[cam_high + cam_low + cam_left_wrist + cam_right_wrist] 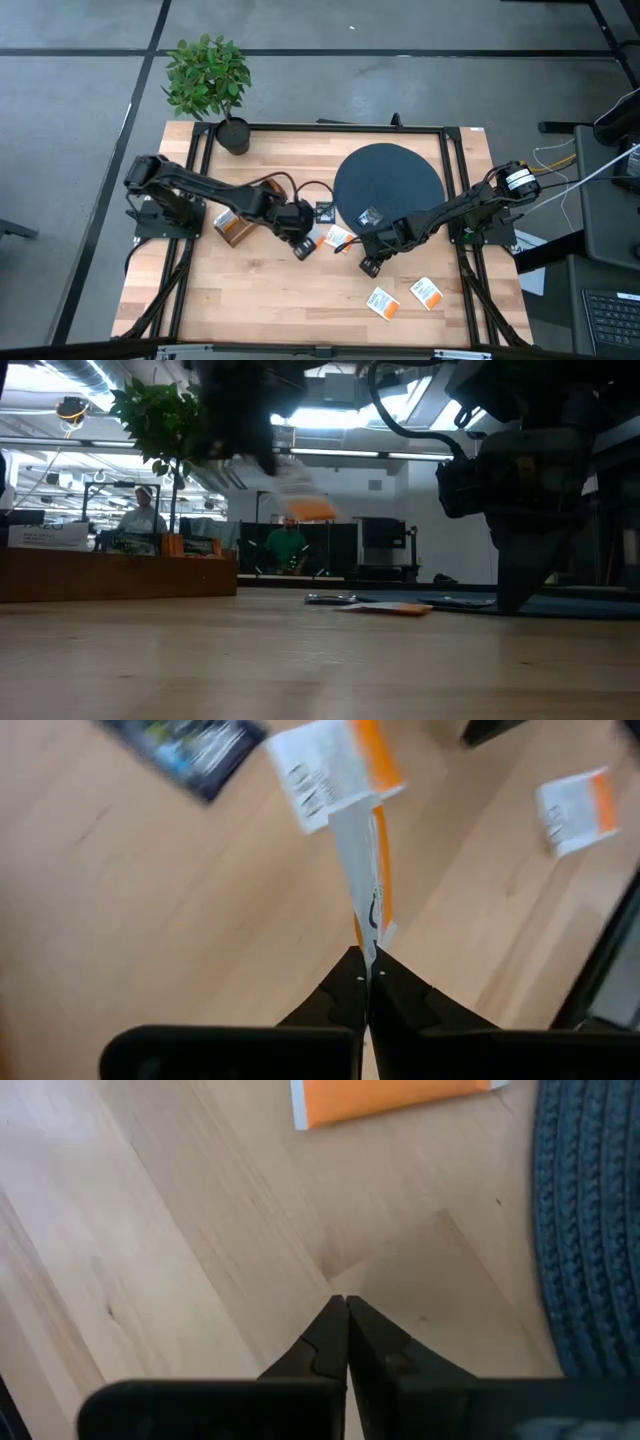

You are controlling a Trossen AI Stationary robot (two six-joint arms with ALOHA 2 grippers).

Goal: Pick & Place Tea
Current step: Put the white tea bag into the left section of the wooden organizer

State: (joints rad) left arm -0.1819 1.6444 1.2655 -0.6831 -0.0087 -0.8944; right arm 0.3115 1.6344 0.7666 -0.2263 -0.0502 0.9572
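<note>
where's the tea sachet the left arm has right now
The white and orange sachet hangs edge-on from the shut left gripper, lifted above the table's middle, between the wooden box and the dark disc.

A grey concrete floor [90, 110] surrounds a light wooden table [260, 300]. A potted green plant [207, 78] stands at the table's far left corner. Beyond, bright ceiling lights [330, 415] and two seated people [140, 512].

My wooden table [260, 290] carries a dark disc [390, 180], a potted plant [232, 133] and a box [232, 228]. I see sachets [382, 302] lying on it.
</note>
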